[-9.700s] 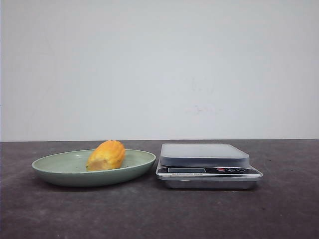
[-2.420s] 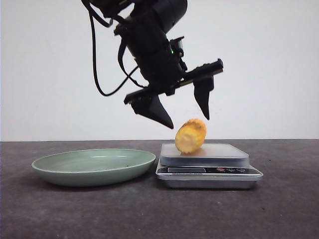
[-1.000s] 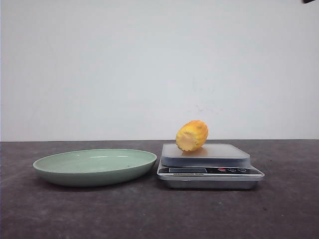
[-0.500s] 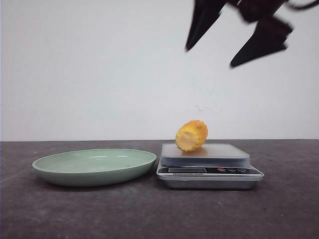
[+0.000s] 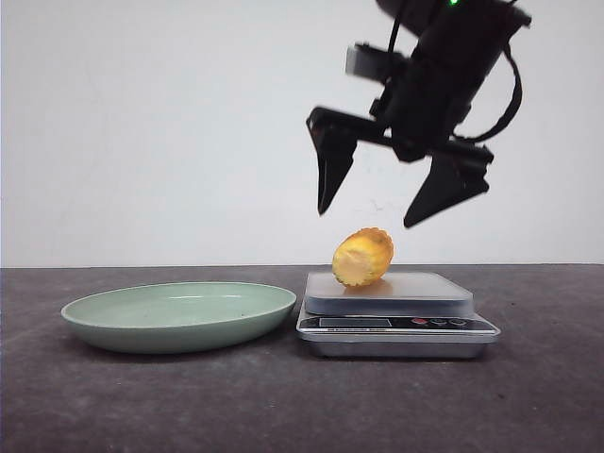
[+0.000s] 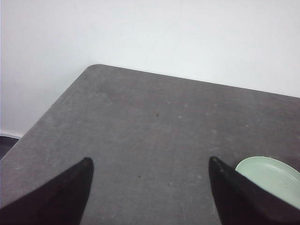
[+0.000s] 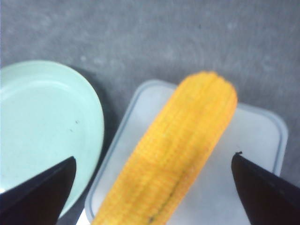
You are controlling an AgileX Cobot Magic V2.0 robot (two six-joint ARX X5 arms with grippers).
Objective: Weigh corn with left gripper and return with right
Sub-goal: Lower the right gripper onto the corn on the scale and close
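Hanging wide open above the ribbed yellow corn, the right gripper shows pointed black fingers; the corn lies on a smooth grey scale

— Where does the front camera sit?
— Low, near table height, facing forward to a white wall, side-on to the plate and scale.
— And the wrist cameras?
— The right looks steeply down, close over the corn on the scale, with the plate beside; all three also appear in front. The left looks obliquely across bare table, sharing only the plate's edge.
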